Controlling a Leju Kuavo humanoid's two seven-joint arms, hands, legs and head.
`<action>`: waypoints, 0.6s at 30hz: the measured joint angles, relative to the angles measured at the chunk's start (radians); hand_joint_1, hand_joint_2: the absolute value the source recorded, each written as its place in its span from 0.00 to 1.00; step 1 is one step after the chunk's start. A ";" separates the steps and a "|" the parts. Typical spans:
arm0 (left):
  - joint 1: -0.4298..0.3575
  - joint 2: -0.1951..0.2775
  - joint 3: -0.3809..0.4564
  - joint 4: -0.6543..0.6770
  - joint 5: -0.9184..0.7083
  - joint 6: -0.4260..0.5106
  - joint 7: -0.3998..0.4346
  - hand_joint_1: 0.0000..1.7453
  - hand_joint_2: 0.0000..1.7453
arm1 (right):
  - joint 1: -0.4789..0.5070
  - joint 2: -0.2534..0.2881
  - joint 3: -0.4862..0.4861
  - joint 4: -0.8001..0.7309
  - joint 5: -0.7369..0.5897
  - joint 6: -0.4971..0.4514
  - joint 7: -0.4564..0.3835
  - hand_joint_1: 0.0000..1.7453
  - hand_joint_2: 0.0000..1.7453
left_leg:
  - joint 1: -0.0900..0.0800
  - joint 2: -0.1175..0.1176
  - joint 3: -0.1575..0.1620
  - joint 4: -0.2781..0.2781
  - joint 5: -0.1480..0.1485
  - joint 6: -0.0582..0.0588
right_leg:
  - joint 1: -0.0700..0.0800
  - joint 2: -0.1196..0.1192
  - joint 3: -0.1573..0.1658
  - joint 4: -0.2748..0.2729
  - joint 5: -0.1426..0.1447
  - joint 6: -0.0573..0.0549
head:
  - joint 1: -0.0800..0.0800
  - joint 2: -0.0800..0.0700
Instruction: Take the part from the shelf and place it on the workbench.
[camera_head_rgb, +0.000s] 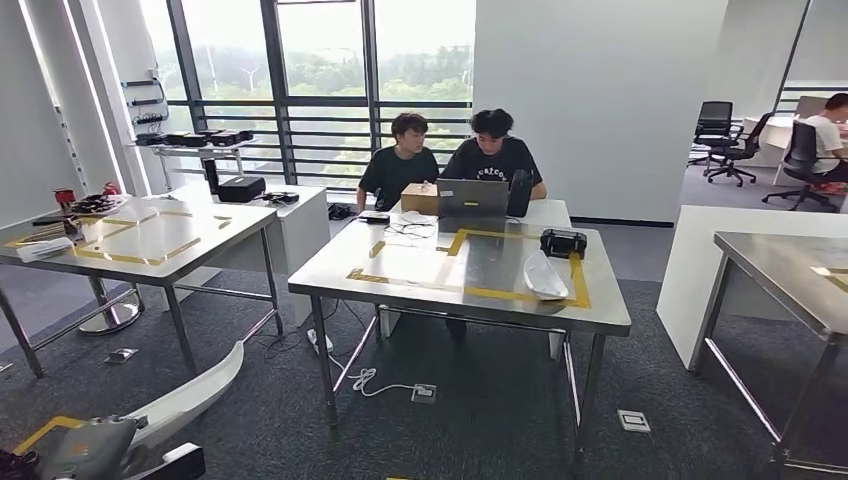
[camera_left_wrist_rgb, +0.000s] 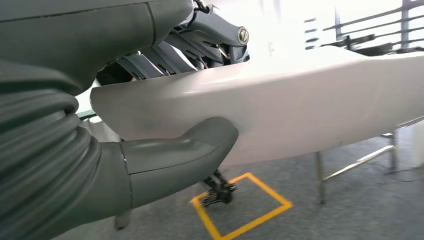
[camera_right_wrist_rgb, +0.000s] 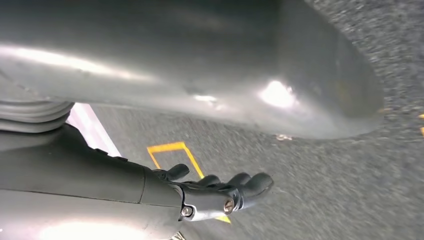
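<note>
A steel desk (camera_head_rgb: 420, 262) marked with yellow tape stood at the centre of the head view, with two seated people (camera_head_rgb: 492, 152) behind it at 12 o'clock. A long white part (camera_left_wrist_rgb: 300, 105) was gripped by the left robot hand (camera_left_wrist_rgb: 165, 115), thumb beneath and fingers above, and was seen at 7 o'clock, low over the floor. The right robot hand (camera_right_wrist_rgb: 215, 192) hung over grey carpet, its fingers curled and nothing held.
</note>
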 joint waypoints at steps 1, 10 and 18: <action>-0.001 0.000 0.000 0.001 -0.001 0.000 0.001 1.00 1.00 | -0.001 0.000 -0.001 0.000 -0.001 -0.001 0.000 0.00 0.00 | 0.002 -0.030 -0.022 0.050 -0.028 -0.004 | -0.002 0.011 0.001 -0.002 0.002 -0.004 | -0.002 0.000; 0.003 -0.001 0.000 0.008 -0.002 -0.001 0.003 1.00 1.00 | 0.001 0.001 -0.010 0.000 -0.001 -0.002 0.000 0.00 0.00 | 0.007 -0.148 0.003 -0.023 0.039 0.006 | -0.008 0.132 -0.011 0.012 0.005 0.010 | -0.008 0.000; -0.003 -0.011 -0.001 0.008 -0.003 -0.003 0.003 1.00 1.00 | 0.006 0.001 -0.012 0.000 -0.001 -0.005 0.001 0.00 0.00 | 0.007 -0.080 0.012 -0.056 0.053 0.050 | -0.007 0.035 -0.119 0.209 -0.093 0.054 | 0.001 0.000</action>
